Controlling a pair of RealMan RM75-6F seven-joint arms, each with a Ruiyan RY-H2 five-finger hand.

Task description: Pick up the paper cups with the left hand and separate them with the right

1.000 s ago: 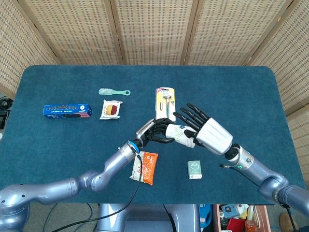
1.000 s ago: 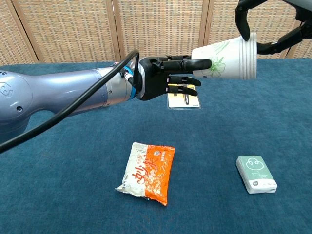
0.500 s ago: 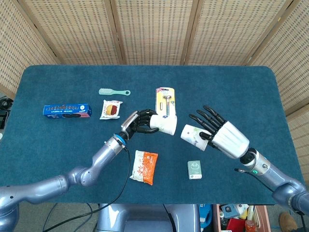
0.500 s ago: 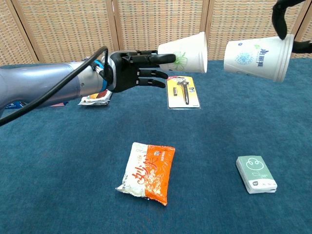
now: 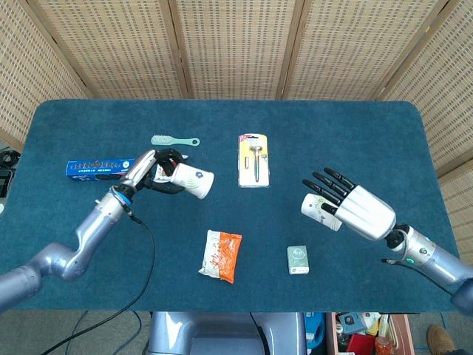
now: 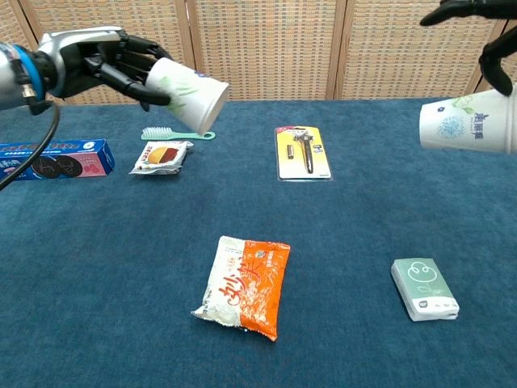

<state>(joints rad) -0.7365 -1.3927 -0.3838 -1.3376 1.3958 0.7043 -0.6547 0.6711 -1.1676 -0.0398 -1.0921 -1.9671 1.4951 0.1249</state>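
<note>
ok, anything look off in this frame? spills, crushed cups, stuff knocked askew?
Nothing stands out. The left robot hand holds one paper cup on its side, mouth tilted down, and the right robot hand holds the other cups, nested, also sideways. All look undented, and no spill shows. The noodle packet and green box lie flat on the table.

Left hand [image 5: 151, 171] and right hand [image 5: 353, 208], well apart, each grip something.

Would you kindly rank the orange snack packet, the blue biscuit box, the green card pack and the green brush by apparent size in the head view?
1. Blue biscuit box and orange snack packet: look alike, not ranked.
2. Green card pack.
3. Green brush.
</note>
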